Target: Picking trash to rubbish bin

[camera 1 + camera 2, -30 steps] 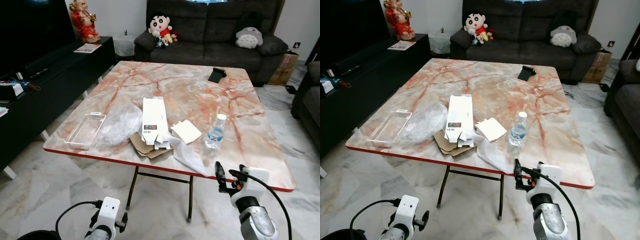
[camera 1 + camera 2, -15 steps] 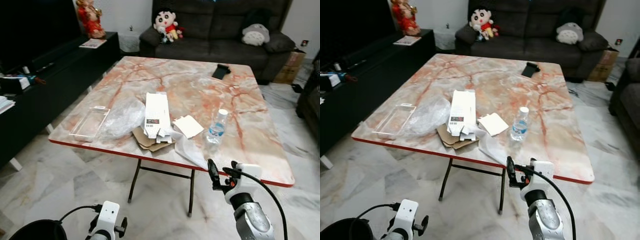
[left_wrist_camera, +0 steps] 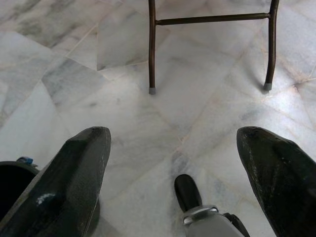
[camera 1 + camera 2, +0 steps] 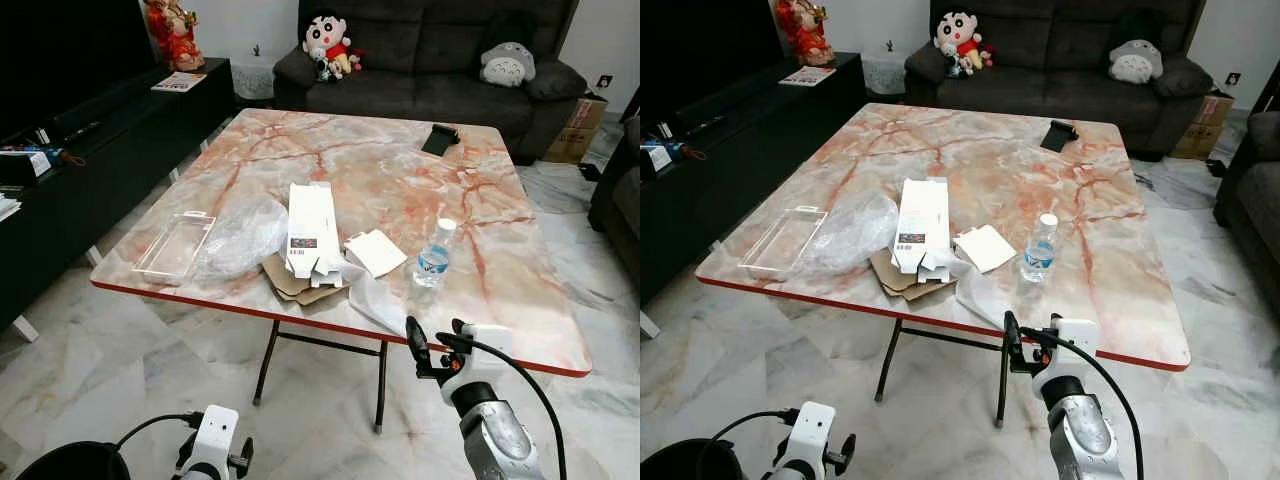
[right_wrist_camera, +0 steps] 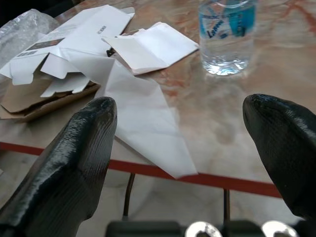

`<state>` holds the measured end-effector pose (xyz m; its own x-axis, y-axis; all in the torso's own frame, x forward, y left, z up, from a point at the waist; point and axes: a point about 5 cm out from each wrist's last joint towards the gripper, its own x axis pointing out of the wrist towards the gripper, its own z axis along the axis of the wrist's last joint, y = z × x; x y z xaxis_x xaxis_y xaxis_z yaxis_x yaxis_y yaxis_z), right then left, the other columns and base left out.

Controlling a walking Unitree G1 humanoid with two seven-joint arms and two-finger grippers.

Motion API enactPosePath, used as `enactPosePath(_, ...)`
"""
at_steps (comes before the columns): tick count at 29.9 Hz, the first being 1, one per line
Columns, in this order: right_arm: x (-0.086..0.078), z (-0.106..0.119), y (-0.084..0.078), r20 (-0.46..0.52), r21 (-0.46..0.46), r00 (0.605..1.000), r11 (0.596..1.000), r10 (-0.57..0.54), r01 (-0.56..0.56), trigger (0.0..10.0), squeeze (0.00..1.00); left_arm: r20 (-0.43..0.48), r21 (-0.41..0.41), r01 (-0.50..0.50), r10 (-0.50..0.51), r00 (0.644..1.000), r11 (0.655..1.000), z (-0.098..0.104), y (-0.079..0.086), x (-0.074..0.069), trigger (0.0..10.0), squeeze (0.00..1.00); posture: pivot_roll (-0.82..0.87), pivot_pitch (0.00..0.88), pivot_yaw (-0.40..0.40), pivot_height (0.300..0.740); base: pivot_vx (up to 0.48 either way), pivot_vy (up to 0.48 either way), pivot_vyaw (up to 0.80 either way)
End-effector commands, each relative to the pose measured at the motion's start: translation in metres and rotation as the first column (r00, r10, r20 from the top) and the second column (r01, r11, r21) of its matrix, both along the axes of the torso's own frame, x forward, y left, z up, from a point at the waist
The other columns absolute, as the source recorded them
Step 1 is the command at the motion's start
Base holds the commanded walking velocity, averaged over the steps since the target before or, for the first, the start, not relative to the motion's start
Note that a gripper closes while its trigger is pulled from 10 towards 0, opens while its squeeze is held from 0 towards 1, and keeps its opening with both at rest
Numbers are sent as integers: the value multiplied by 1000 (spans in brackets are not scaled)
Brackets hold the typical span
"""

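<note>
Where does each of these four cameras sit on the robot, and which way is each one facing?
Left eye view: on the head, looking forward and down at the marble table with its trash; both arms show at the bottom.
Right eye view: beside it, same scene, slightly shifted.
Left wrist view: on the left arm, facing the floor and the table legs, between the open left end effector fingers.
Right wrist view: on the right arm, facing the table edge past the open right end effector.
Shared: the water bottle and white paper appear in the eye views too.

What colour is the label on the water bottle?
Blue with white lettering on the water bottle; clearest in the right wrist view.
</note>
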<state>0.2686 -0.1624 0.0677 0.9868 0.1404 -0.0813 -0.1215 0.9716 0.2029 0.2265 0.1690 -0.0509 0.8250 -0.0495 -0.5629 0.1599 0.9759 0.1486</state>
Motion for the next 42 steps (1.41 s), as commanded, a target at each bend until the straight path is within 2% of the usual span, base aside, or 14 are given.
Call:
enactPosePath(1,3,4,4,7,-4,1000,1000,14,-14,10000,0,9,11,3,-3,1000,1000,0,1,-1,10000,0,48,73,-24,740,0,0,0)
enactPosePath(12,16,0,22,-18,-23,997,997,73,-74,10000,0,33,28,-8,7,999,1000,7,7,8,10000,0,58,70,-21,740,0,0,0)
enactPosePath(18,17,-5,31,-44,-29,993,994,108,-109,10000,0,38,29,-5,4,999,1000,8,6,10,10000,0,56,68,-24,740,0,0,0)
enactPosePath(42,30,-15,38,-55,-68,991,990,120,-123,10000,0,80,39,16,-19,997,999,12,0,15,10000,0,75,80,-34,740,0,0,0)
